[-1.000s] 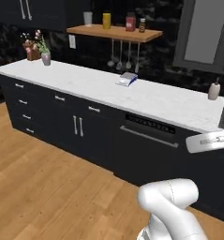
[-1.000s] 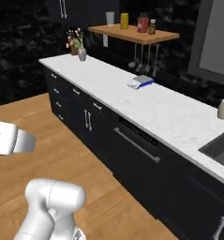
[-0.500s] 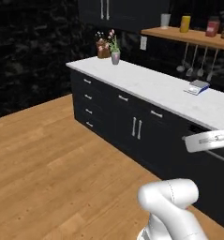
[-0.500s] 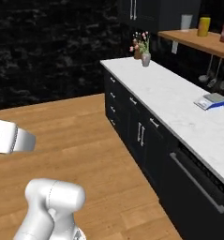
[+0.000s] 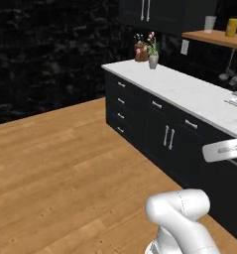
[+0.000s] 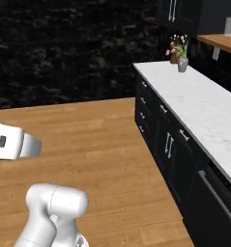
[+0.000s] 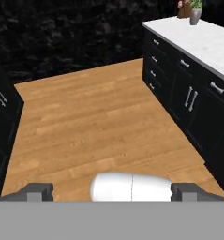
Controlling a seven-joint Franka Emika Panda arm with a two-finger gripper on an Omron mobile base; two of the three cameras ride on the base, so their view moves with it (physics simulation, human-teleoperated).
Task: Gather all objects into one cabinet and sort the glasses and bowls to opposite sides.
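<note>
None of the four vessels named by the task can be made out on the white countertop (image 5: 189, 92) or on the wooden floor (image 7: 99, 122); where the cups and the bowl stand cannot be told from these views; nothing is seen gathered or sorted, so the whole task is judged to lie ahead. An upper black cabinet (image 5: 154, 12) with two silver bar handles is seen at twelve o'clock in the left base view, its doors closed; the same cabinet appears at one o'clock in the right base view. A vase of flowers (image 5: 152, 52) is set at the counter's far end, just below that cabinet; a wooden shelf (image 5: 216, 37) with jars lies at two o'clock.

The gripper (image 7: 112, 191) is held over bare floor, with the low drawers (image 7: 179, 79) at two to three o'clock in the hand view; its fingertips (image 7: 36, 191) are spread wide apart, near the two bottom corners; nothing is held or touched between them.
</note>
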